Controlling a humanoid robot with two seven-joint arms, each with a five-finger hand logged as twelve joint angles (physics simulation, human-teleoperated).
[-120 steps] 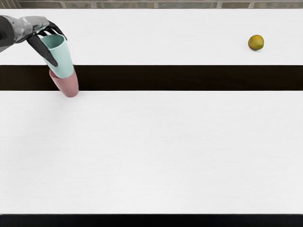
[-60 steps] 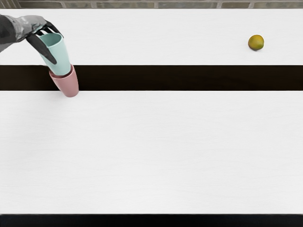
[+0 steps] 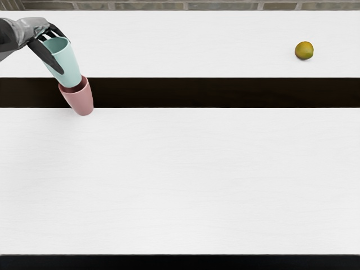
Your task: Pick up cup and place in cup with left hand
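Fingers [image 3: 47, 55] of L hand [image 3: 32, 28] pinching teal cup [image 3: 67, 66] by its wall; it's shifted slightly L vs 0.5 s ago, baring more of pink cup's [image 3: 80, 102] mouth. Not nested yet, prob. needs centring b4 lowering

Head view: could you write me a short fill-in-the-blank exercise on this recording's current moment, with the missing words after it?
The left hand grasps the pale teal cup. The cup just below it in the picture is colored ____. The round fruit lies toward the picture's ____ side. In all, ____ cups show.

Missing words: pink; right; two.
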